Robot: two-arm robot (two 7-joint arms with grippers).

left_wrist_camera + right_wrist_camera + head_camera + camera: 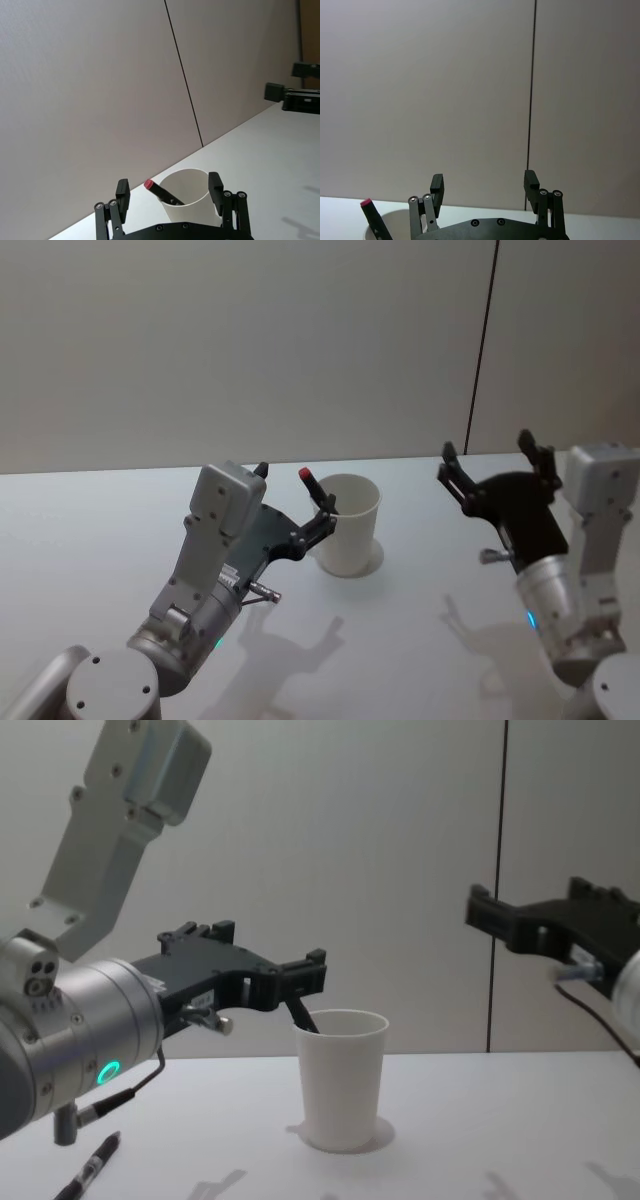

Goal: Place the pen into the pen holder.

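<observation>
Pen [313,486] found leaning inside cup [350,535].
Left gripper [169,185] held beside cup, fingers spread; right gripper [488,448] well apart, fingers spread.

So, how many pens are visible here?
2. One black pen with a red end leans inside the white paper cup; one dark pen lies on the white table, far left. More may be hidden.
</observation>
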